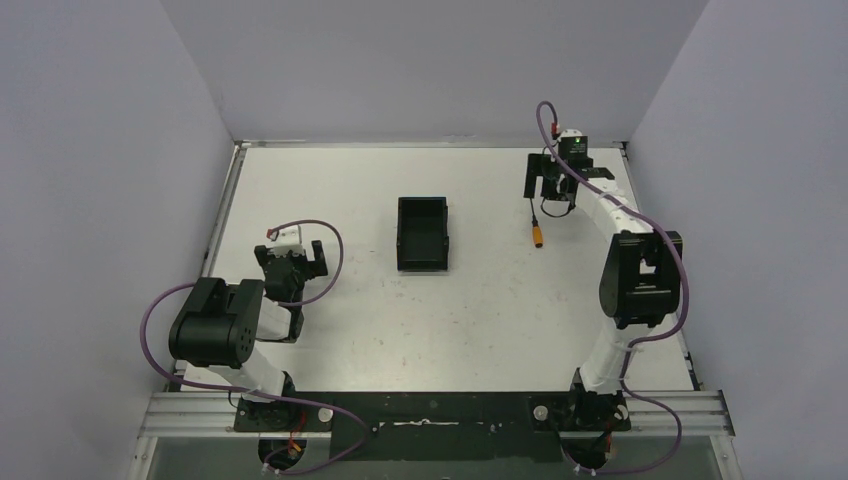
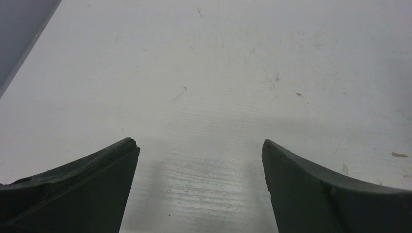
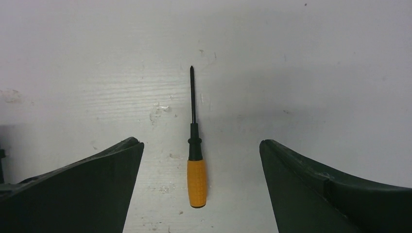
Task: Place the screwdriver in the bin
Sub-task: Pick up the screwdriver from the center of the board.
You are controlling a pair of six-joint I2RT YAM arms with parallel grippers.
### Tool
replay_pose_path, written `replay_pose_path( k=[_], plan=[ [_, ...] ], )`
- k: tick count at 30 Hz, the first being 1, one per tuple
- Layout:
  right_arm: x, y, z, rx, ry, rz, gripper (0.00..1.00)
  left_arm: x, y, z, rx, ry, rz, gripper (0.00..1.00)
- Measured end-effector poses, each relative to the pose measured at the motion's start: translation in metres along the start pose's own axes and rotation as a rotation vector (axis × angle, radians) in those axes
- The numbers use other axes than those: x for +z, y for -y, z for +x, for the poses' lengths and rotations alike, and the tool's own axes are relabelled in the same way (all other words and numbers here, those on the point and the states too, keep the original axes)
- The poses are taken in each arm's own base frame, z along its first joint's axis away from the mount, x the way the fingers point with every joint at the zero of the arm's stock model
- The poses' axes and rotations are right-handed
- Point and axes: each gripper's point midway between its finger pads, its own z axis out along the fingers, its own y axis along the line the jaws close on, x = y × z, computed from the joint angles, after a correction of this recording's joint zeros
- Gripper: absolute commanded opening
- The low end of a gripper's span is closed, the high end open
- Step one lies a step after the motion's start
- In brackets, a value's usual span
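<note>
now our right gripper (image 3: 200, 143) hangs spread wide and empty over the small orange-handled, dark-shafted screwdriver (image 3: 195, 145), lying on the white table (image 3: 316, 73) between the jaws, its length square to their closing line, well apart from the black plastic bin (image 1: 423, 262).

The screwdriver (image 3: 194, 145) had an orange handle with a fine, matt, knurled texture (plastic or rubber, hard to say). A smooth black collar sat at its 12 o'clock end, then a thin dark metal shaft with little shine. The surface (image 3: 316, 73) looked white, matt and faintly grained, scuffed and chipped in spots. The right claw (image 3: 200, 144) showed fingers (image 3: 82, 194) of dark matt plastic. The bin (image 1: 422, 265) looked like dull black plastic.
</note>
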Motion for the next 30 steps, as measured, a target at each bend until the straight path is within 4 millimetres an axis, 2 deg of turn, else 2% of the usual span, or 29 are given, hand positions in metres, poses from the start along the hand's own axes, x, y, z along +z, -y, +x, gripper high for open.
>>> replay_pose_path(
  k=[8,13,16,18,21,26,30],
  plan=[
    [0.040,0.002,0.064,-0.007,-0.154,0.003,0.86,0.000,0.000,0.000,0.000,-0.001,0.000,0.97],
    [0.055,0.002,0.088,-0.007,-0.209,0.003,0.76,0.000,0.000,0.000,0.000,0.000,0.000,0.97],
    [0.057,0.003,0.101,-0.007,-0.239,0.004,0.70,0.000,0.000,0.000,0.000,0.000,0.000,0.97],
    [0.057,0.003,0.103,-0.008,-0.240,0.004,0.63,0.000,0.000,0.000,0.000,0.000,0.000,0.97],
    [0.058,0.003,0.102,-0.009,-0.236,0.005,0.44,0.000,0.000,0.000,0.000,0.000,0.000,0.97],
    [0.058,0.002,0.101,-0.007,-0.232,0.004,0.22,0.000,0.000,0.000,0.000,0.000,0.000,0.97],
    [0.058,0.001,0.102,-0.012,-0.231,0.005,0.11,0.000,0.000,0.000,0.000,-0.001,0.000,0.97]
  ],
)
